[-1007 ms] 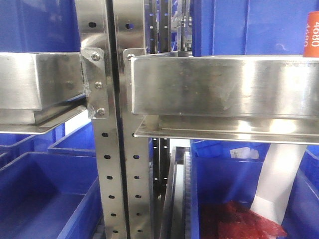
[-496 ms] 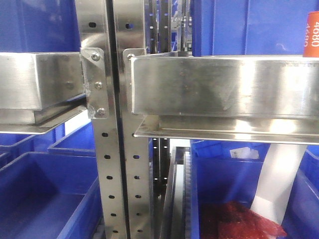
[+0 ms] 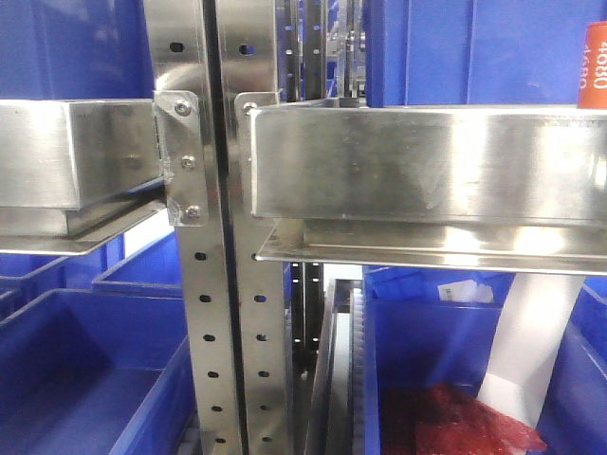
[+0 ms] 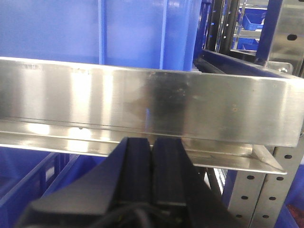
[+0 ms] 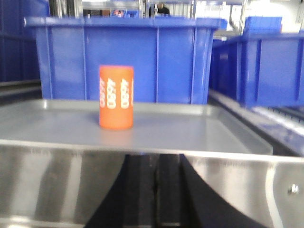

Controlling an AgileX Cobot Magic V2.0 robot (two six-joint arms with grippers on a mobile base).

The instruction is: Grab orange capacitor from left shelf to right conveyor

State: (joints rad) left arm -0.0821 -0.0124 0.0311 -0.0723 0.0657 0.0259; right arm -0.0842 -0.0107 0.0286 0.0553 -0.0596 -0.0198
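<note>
The small orange cylindrical capacitor point(image 5: 116, 97), printed with white 4680, stands upright and alone on a shiny ledge of the stainless steel left shelf point(image 5: 204, 135), near a large blue plastic bin point(image 5: 123, 57) behind it. The right hand point(image 5: 154, 190) sits low, in front of the ledge's raised front lip point(image 5: 57, 166), its two dark fingers pressed together with only a thin seam between them and nothing held. The left hand point(image 4: 152, 161) faces another steel ledge with its fingers also pressed together and empty. The conveyor shows in no view.

The grasp looks not yet begun. The main risk is going forward from this height: the right hand would strike the steel lip. If it rises but does not spread first, the fingers would likely shove the free-standing can over or roll it back against the bin. An off-centre approach could also tip it, since the can probably slides easily on the smooth steel
</note>
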